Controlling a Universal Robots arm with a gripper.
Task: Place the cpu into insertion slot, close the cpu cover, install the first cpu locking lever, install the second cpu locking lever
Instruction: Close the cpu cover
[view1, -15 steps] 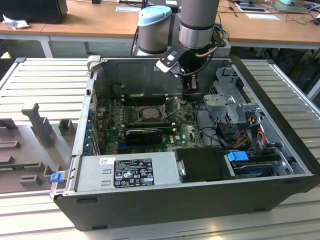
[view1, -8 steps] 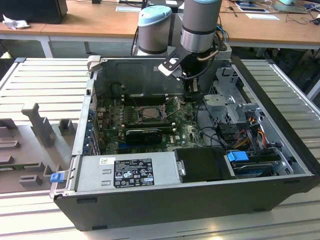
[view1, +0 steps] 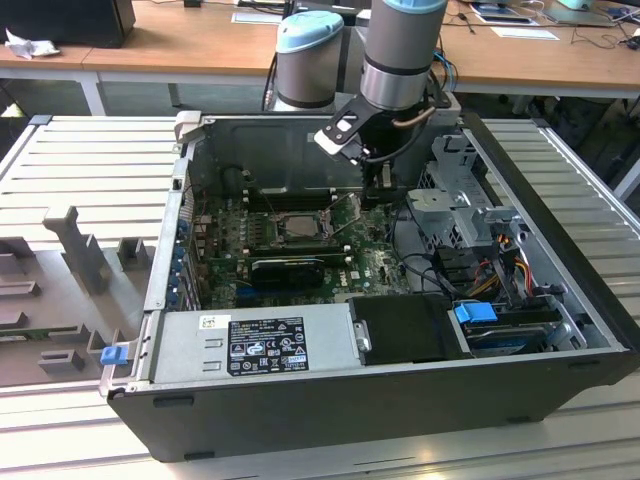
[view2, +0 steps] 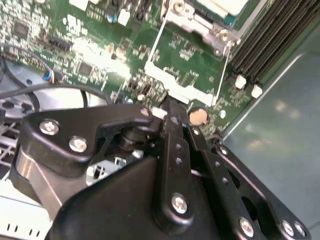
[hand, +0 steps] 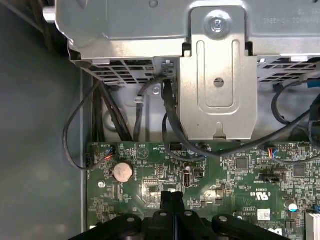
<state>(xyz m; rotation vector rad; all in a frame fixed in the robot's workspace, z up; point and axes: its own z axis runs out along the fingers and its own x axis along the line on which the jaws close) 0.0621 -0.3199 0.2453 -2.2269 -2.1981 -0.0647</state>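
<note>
Gripper (view1: 384, 183): fingers were pressed together, nothing held (tips low over the green motherboard (hand: 240, 180), near a coin cell (hand: 122, 172)). Cpu (view1: 297, 226): pale top sat in the insertion slot (view1: 262, 229), apart from the gripper, toward the exterior view's left. Wire locking lever (view2: 156, 45): stood raised on the gripper's side of the socket.

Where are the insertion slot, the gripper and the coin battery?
insertion slot (view1: 297, 227), exterior view, middle of the socket.
gripper (hand: 173, 195), first wrist view, between its shut fingertips.
coin battery (hand: 122, 172), first wrist view, centre of its face.
</note>
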